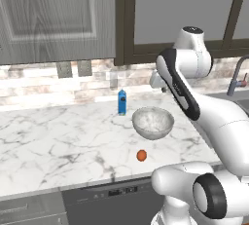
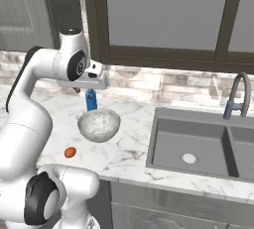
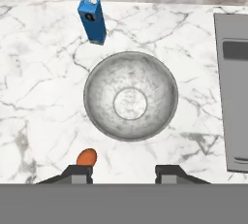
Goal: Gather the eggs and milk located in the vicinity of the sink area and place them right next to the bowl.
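Note:
The grey-white speckled bowl stands empty on the marble counter. The blue milk carton is upright just behind it, near the wall. A small orange-brown egg lies on the counter in front of the bowl, a short gap away. My gripper hangs high above the bowl and looks straight down, its fingers apart with nothing between them. The dark grey sink lies to the right of the bowl.
A curved grey faucet rises behind the sink. Grey wall cabinets and a window sit above the stone backsplash. The marble counter stretches bare to the left, and its front edge runs just past the egg.

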Robot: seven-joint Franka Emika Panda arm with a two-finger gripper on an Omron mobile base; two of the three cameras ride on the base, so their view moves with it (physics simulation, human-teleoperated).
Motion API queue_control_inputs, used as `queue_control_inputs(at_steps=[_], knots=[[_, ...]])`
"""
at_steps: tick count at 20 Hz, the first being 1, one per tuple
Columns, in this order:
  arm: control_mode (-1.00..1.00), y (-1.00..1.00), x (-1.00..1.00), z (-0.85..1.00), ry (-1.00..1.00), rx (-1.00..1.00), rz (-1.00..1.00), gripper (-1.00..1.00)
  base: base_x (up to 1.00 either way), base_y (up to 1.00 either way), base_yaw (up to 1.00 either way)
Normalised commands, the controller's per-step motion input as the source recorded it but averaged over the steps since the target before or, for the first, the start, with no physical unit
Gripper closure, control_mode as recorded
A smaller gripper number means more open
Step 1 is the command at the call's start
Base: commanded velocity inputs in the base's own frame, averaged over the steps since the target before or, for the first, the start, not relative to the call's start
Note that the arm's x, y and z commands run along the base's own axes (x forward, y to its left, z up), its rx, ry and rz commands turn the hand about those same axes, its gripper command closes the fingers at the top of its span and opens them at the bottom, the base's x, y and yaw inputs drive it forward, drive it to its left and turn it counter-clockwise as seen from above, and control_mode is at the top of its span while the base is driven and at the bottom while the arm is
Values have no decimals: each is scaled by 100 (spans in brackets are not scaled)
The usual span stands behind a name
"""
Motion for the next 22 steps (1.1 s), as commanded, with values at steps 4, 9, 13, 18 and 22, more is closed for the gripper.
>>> queue_control_inputs(at_steps=[4, 9, 13, 18, 22], knots=[[-100, 18, 3, -7, 1, -3, 1, -100, 0, 0, 0], [-100, 46, -7, -20, 3, -2, 0, -100, 0, 0, 0], [-100, 43, -5, -56, 9, 0, 0, -100, 0, 0, 0], [-100, 41, 7, -56, 14, 0, 0, -100, 0, 0, 0], [-100, 31, 21, -21, 7, 0, 0, -100, 0, 0, 0]])
